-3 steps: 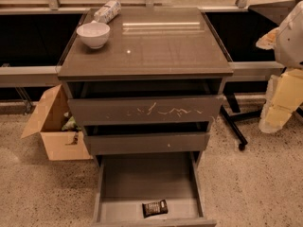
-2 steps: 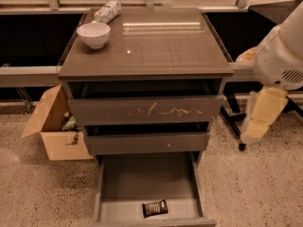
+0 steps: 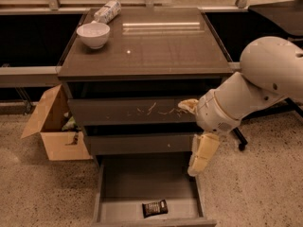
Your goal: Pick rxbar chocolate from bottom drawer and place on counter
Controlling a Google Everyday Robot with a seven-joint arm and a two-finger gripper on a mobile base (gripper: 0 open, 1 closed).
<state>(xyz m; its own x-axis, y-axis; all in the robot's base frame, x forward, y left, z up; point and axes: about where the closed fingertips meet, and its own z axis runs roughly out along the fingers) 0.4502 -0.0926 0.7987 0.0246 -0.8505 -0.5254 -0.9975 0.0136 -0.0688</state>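
The rxbar chocolate (image 3: pixel 155 208) is a small dark bar lying flat on the grey floor of the open bottom drawer (image 3: pixel 118 193), near its front edge. The counter (image 3: pixel 151 46) is the cabinet's glossy grey-brown top. My gripper (image 3: pixel 201 155) hangs down from the white arm at the cabinet's right side, over the drawer's right rim, above and to the right of the bar and apart from it. It holds nothing that I can see.
A white bowl (image 3: pixel 93 34) and a white-and-grey packet (image 3: pixel 107 12) sit at the counter's back left. The top drawer front (image 3: pixel 132 111) has white scratches. An open cardboard box (image 3: pixel 52 124) stands on the floor to the left. A chair base (image 3: pixel 241 141) is behind the arm.
My arm has swung in from the right edge toward the cabinet, and the gripper has come down to the open bottom drawer's right side. The bar has not moved.
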